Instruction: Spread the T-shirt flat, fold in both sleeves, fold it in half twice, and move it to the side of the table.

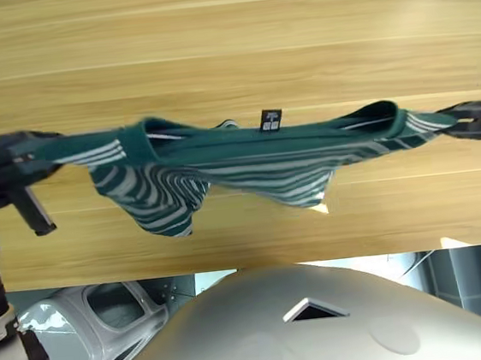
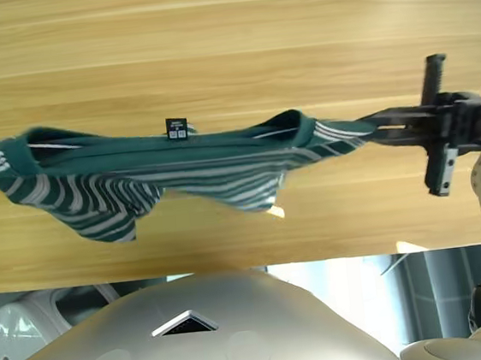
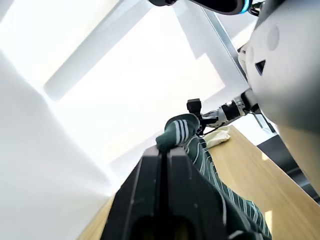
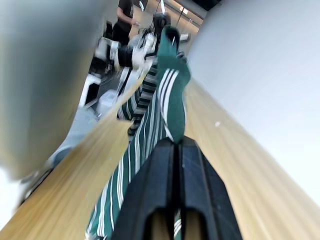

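A dark green T-shirt [image 1: 247,158] with curving white stripes hangs stretched between the robot's 2 arms over the pale wood surface [image 1: 226,44]. The left tool [image 1: 64,159] is clamped shut on 1 end of the garment, where 3 white bands run along the fabric. The right tool [image 2: 372,123] is pinched on the opposite end, which carries matching white bands. Each wrist view shows its own 2 dark fingers pressed together with striped cloth caught between them.

The upper edge of the T-shirt runs almost straight from tool to tool, pulled taut, with the plain green neckband folded along it. A small black label [image 1: 270,120] stands up from that edge near the middle. Below the taut line the body of the garment sags in loose, bunched folds: 1 deeper pouch droops toward the left arm, and a shallower one toward the right. The cloth spans most of the width of the surface in the head views, over its nearer half, with the hanging folds reaching toward the near edge.
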`<state>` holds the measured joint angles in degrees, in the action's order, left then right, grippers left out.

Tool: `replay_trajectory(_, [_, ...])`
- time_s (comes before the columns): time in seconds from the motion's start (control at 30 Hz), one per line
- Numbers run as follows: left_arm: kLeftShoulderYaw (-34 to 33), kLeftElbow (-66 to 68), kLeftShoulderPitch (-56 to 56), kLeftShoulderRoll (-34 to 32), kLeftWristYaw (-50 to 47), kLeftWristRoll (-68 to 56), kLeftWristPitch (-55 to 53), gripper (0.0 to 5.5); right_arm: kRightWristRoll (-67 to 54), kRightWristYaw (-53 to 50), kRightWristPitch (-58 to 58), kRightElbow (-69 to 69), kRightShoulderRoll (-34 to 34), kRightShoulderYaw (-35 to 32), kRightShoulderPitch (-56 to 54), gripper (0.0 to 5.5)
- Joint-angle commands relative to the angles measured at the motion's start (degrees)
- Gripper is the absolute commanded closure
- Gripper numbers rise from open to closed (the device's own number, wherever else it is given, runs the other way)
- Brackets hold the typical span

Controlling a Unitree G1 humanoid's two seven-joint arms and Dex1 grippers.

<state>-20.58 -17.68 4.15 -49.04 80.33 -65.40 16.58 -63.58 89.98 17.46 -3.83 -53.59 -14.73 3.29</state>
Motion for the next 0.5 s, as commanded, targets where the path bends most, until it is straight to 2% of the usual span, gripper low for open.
replay_trajectory(0.03, [-3.52,0.59,-9.06,2.03,-9.16,2.76,-1.67,5.5,-1.04,-8.23,-3.59,-2.32,1.05,-7.56,-8.16,5.47])
replay_trajectory(0.13, [-6.31,-3.89,-5.99,3.06,-4.41,2.49,-2.53,5.5,-2.06,-3.08,-5.49,-9.18,3.05,-11.73,-4.46,5.47])
replay_trajectory(0.2, [-8.05,-8.53,-0.08,4.29,1.18,1.54,-3.22,5.5,-3.09,1.37,-5.26,-12.84,4.09,-13.66,0.47,5.47])
replay_trajectory(0.3, [-9.25,-13.51,9.17,6.25,10.85,1.89,-2.89,5.5,-3.82,2.51,-2.93,-17.86,3.93,-14.09,8.15,5.47])
replay_trajectory(0.43, [-2.38,-11.12,12.51,3.55,12.15,7.91,0.64,5.5,6.46,2.5,2.01,-16.46,1.06,-4.39,10.85,5.47])
replay_trajectory(0.5, [3.19,-6.62,10.12,1.34,12.16,12.7,2.53,5.5,17.36,2.43,3.38,-10.01,1.94,2.56,5.34,5.47])
